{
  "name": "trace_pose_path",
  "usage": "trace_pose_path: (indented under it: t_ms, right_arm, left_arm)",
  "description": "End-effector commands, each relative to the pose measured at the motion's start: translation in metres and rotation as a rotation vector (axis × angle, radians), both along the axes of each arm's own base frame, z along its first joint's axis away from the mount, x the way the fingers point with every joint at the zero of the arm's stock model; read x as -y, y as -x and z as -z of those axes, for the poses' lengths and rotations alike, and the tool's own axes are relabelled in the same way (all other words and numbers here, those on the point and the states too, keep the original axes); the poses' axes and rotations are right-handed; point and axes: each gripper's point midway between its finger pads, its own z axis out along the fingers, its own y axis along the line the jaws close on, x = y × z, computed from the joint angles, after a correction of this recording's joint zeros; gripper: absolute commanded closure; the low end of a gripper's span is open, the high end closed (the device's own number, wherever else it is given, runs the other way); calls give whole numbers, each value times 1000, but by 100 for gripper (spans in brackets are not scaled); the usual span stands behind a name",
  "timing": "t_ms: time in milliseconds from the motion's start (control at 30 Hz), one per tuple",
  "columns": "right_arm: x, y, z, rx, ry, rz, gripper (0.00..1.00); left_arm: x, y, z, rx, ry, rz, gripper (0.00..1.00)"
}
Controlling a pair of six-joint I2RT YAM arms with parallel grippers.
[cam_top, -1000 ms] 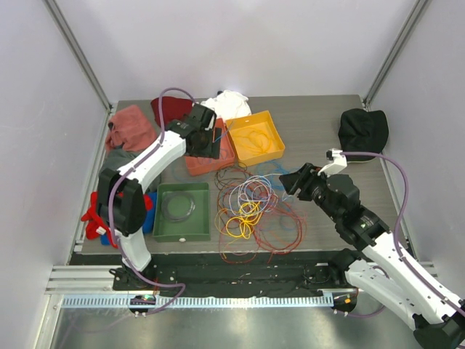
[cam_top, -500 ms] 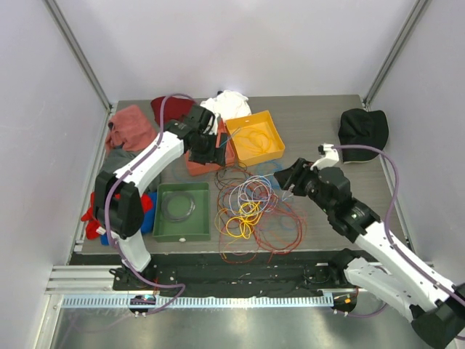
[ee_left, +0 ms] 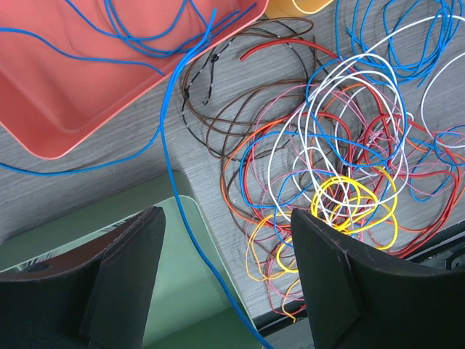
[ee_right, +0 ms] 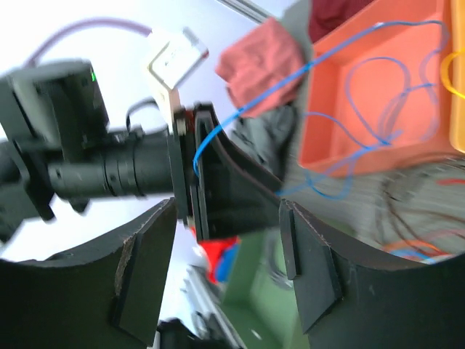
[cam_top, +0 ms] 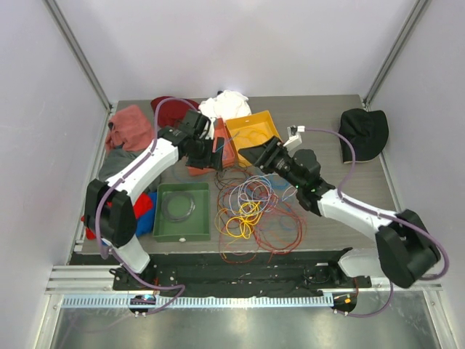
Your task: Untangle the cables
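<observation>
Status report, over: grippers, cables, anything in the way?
Jaws open on left gripper and right gripper. Pile of cables tangled mid-table; blue cable runs from red tray between left jaws. Grippers nearly nose to nose.

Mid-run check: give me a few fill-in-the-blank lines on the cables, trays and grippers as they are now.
The cable passing between the left gripper fingers is ___. The tray nearest the arm bases is ___. The right gripper and the left gripper both stand ___. The black cap sits in the far ___ corner of the table.
Missing words: blue; green; open; right.
</observation>
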Motion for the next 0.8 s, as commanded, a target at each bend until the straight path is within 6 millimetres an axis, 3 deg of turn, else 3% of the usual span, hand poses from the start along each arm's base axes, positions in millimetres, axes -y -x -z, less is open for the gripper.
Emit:
trace_pose_path:
  t_ms: [0, 167, 433, 767]
  right_arm:
    - [-12, -12, -67, 107, -291, -66, 34]
    - [-25, -29, -66, 71, -416, -106, 34]
    - [-46, -58, -67, 52, -470, -138, 38]
    - [-56, -64, -77, 70, -434, -164, 69]
  left_arm:
    - [4, -1, -22, 73, 44, 4, 26]
    - [4, -1, -23, 79, 49, 1, 26]
    - [8, 0, -23, 78, 56, 3, 26]
    - [7, 2, -23, 85, 62, -1, 26]
